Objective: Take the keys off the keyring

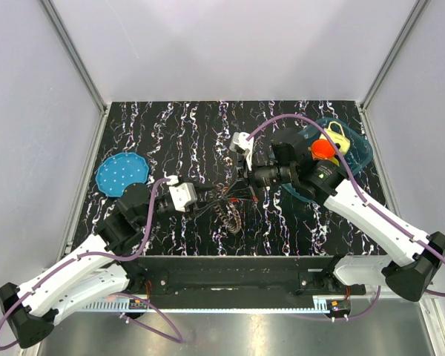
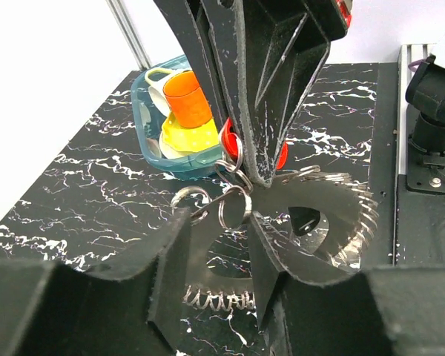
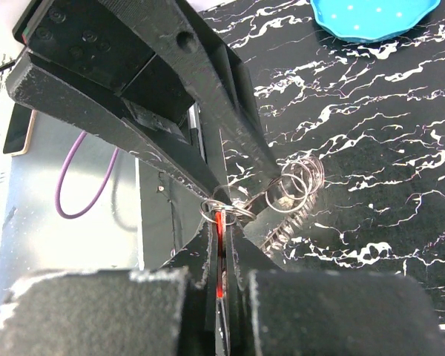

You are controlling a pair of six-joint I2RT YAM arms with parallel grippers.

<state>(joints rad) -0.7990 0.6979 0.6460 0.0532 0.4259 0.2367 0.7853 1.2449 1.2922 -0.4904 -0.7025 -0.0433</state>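
Observation:
The keys (image 1: 233, 216) hang as a grey toothed fan (image 2: 340, 215) just above the black marbled table. Small linked silver rings of the keyring (image 2: 234, 209) join them to a red piece (image 2: 227, 139). My right gripper (image 3: 222, 216) reaches down from above and is shut on that red piece (image 3: 219, 252), with the keyring (image 3: 297, 185) coiled just past its tips. My left gripper (image 2: 219, 222) comes in low from the left (image 1: 210, 195). Its jaws stand apart on either side of the rings and one flat key blade. Whether its fingers (image 2: 170, 274) touch the metal is unclear.
A blue dotted disc (image 1: 122, 173) lies at the table's left. A teal tray (image 1: 360, 152) at the right holds an orange cup (image 2: 189, 96) and yellow items (image 1: 335, 136). Metal frame posts stand at the back corners; the arm bases line the near edge.

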